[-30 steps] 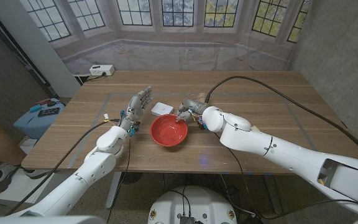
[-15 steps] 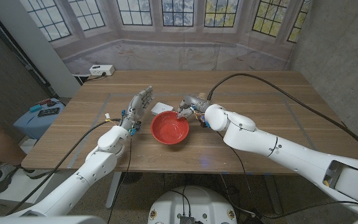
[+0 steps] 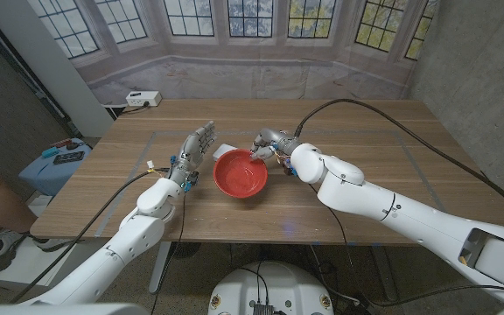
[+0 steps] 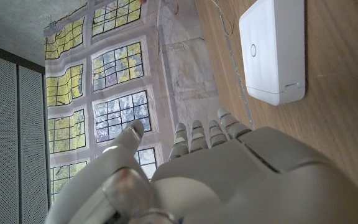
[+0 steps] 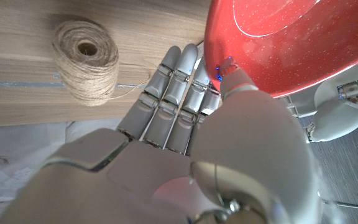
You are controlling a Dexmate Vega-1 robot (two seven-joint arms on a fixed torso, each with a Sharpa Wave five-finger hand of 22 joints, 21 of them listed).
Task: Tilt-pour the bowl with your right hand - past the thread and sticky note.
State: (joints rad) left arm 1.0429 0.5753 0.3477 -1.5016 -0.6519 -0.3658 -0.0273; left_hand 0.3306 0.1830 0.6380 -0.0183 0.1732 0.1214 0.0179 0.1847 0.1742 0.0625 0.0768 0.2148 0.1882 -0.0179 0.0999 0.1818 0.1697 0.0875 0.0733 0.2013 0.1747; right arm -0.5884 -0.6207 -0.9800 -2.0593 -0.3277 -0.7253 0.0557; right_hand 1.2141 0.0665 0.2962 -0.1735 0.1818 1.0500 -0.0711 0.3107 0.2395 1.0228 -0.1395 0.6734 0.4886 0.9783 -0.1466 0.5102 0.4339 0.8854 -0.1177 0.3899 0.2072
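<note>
The red bowl [image 3: 240, 175] is held tilted in the air above the middle of the worktop [image 3: 366, 175], its far rim pinched by the right hand [image 3: 265, 149]. Beside those fingers lies a ball of twine [image 5: 87, 61]. A white box [image 4: 272, 50] lies just beyond the bowl's left side, near the left hand [image 3: 193, 150], which stands upright, fingers spread, holding nothing.

Even, soft indoor light; faint shadows on the table [image 3: 366, 131]. Head view sharp, edges bowed; wrist views blur up close.
</note>
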